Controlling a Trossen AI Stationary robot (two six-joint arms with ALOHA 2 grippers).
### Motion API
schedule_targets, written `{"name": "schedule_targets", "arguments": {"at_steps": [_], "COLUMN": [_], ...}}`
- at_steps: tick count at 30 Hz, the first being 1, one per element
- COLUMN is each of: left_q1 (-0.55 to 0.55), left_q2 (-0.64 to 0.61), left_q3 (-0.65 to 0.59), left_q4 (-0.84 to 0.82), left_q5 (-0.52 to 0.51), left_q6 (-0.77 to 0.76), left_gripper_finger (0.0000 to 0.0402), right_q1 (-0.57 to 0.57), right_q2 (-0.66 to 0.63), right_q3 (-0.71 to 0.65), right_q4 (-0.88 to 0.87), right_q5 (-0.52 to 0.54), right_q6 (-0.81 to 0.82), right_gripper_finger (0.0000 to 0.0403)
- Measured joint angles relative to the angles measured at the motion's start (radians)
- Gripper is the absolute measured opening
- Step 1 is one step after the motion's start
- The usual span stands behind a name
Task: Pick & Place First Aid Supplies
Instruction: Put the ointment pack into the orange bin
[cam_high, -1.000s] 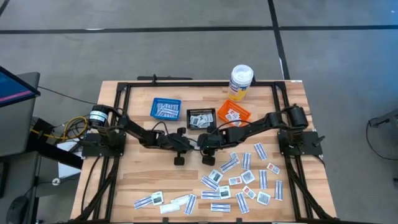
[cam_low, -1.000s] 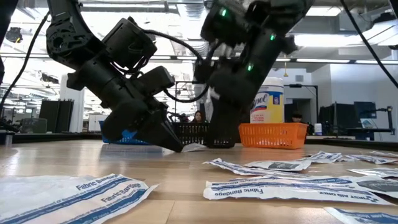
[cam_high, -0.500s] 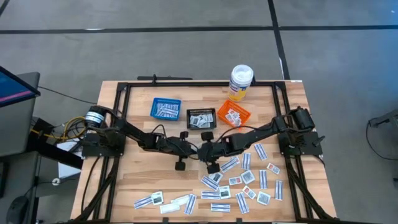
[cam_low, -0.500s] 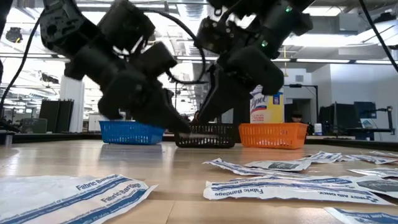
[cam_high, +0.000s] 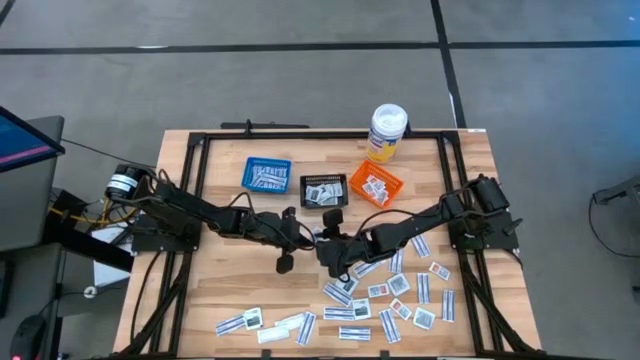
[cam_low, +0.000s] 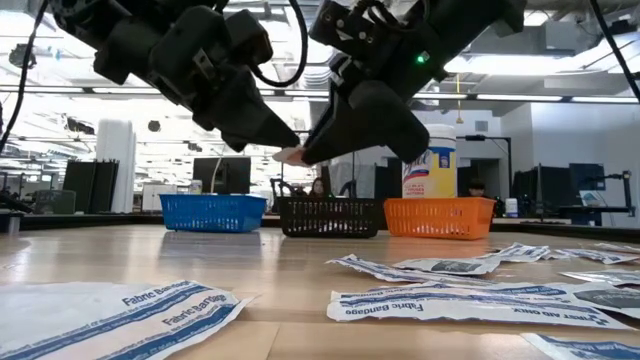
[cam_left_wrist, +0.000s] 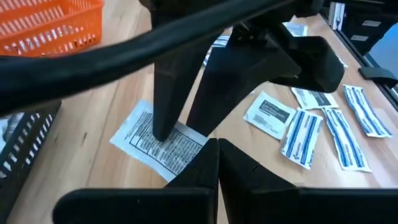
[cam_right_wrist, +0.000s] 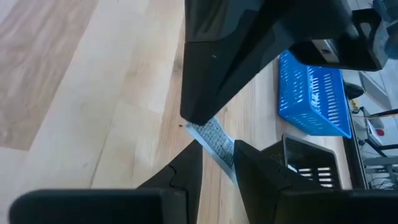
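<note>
Heads up: both grippers are at one packet (cam_left_wrist: 160, 142) in mid-air, just in front of the black basket (cam_high: 324, 190). The left gripper (cam_high: 308, 237) has its fingers pressed together on it, the right gripper (cam_high: 326, 245) is still part open at the other edge. Pull apart early and you tear or drop it.

Two matte-black jointed arms — blocky housings, tapered wedge fingers; looping black cables, a green indicator light on one.

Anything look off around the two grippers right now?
Yes: both grippers are at the same white packet in mid-air. The left gripper is shut on one end, the right gripper still part open at the other, above the table, short of the black basket.
</note>
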Motion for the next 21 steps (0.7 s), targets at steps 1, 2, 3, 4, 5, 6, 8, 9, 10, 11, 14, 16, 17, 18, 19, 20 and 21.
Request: {"name": "schedule_targets", "arguments": {"at_steps": [1,2,3,4,5,6,8,9,10,11,14,16,17,18,19,20,21], "left_q1": [0.0,0.0,0.0,0.0,0.0,0.0,0.001,0.0,0.0,0.0,0.0,0.0,0.0,0.0,0.0,0.0,0.0], "left_q2": [0.001,0.004,0.006,0.006,0.006,0.006,0.006,0.006,0.006,0.006,0.006,0.006,0.006,0.006,0.007,0.007,0.007], "left_q3": [0.0,0.0,0.0,0.0,0.0,0.0,0.0,0.0,0.0,0.0,0.0,0.0,0.0,0.0,0.0,0.0,0.0], "left_q4": [0.001,0.003,0.003,0.001,0.002,0.005,0.008,0.008,0.009,0.009,0.011,0.016,0.018,0.018,0.02,0.023,0.025], "left_q5": [-0.006,-0.014,-0.026,-0.035,-0.043,-0.047,-0.048,-0.047,-0.047,-0.047,-0.047,-0.047,-0.048,-0.048,-0.048,-0.047,-0.047], "left_q6": [0.0,0.0,0.001,0.001,0.001,0.001,0.001,0.001,0.001,0.002,0.002,0.002,0.003,0.004,0.004,0.004,0.004], "left_gripper_finger": [0.0006,0.0006,0.0006,0.0006,0.0006,0.0005,0.0005,0.0005,0.0006,0.0007,0.0006,0.0005,0.0005,0.0005,0.0006,0.0008,0.001], "right_q1": [0.0,0.0,0.0,0.0,0.0,0.0,0.0,0.0,0.0,0.0,-0.002,-0.004,-0.005,-0.008,-0.009,-0.009,-0.009], "right_q2": [0.0,0.0,0.0,0.0,0.0,0.0,0.0,0.0,0.0,0.0,0.0,0.0,0.0,0.0,0.0,0.0,0.0], "right_q3": [0.0,0.0,0.0,0.0,0.0,0.0,0.0,0.0,0.0,0.0,0.001,0.001,0.001,0.001,0.001,0.002,0.002], "right_q4": [-0.001,0.0,-0.001,-0.003,-0.003,-0.004,-0.006,-0.007,-0.007,-0.007,-0.005,-0.006,-0.006,-0.006,-0.007,-0.012,-0.023], "right_q5": [0.0,-0.001,-0.001,-0.007,-0.015,-0.022,-0.039,-0.04,-0.041,-0.041,-0.04,-0.04,-0.04,-0.04,-0.04,-0.04,-0.04], "right_q6": [0.0,0.0,0.0,0.0,0.0,0.0,-0.001,-0.001,-0.001,-0.001,-0.001,-0.001,0.0,0.003,0.013,0.024,0.033], "right_gripper_finger": [0.0085,0.0085,0.0085,0.0085,0.0085,0.0085,0.0084,0.0081,0.0076,0.0069,0.0034,0.001,0.0007,0.0008,0.001,0.0011,0.0009]}}
